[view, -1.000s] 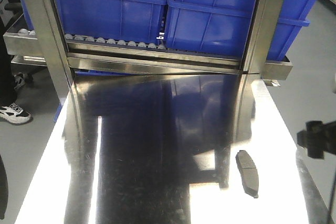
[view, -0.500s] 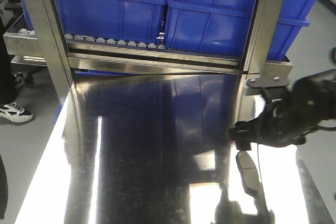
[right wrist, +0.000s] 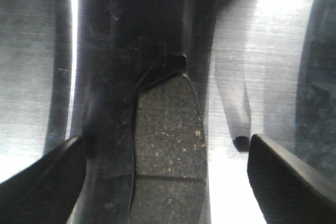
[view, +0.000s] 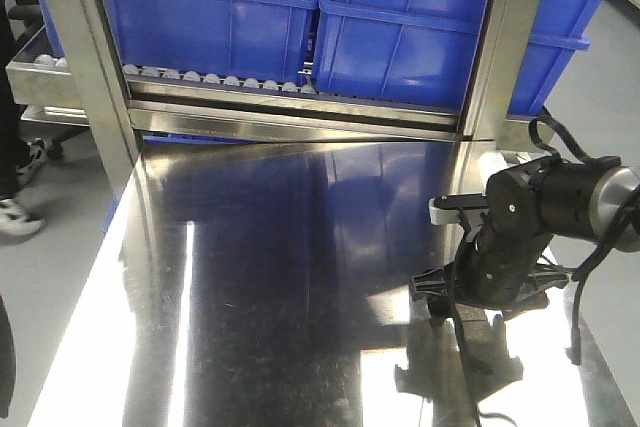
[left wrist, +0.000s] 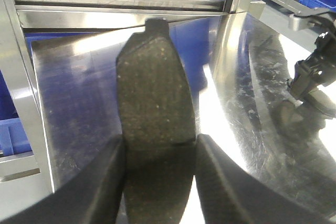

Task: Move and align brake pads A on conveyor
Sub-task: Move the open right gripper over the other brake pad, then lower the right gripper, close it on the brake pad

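Observation:
One brake pad (left wrist: 152, 87), grey and curved with a thin groove, is clamped between the fingers of my left gripper (left wrist: 160, 158), held over the shiny steel table (left wrist: 79, 108). This gripper stays out of the front view. A second brake pad (right wrist: 168, 145) lies flat on the steel. My right gripper (right wrist: 164, 148) hangs just above it, open, one finger on each side and neither touching. From the front, the right gripper (view: 470, 307) covers most of that pad (view: 478, 347) at the table's right. The conveyor is the shiny steel table.
Blue bins (view: 410, 27) sit on a roller rack (view: 220, 82) behind the table, framed by two steel uprights (view: 85, 67). The table's right edge (view: 590, 367) is close to my right arm. A person's shoe (view: 15, 217) is on the floor at left.
My right arm has swung in from the right edge and come down over the pad lying on the table. The shoe at left has shifted partly out of frame.

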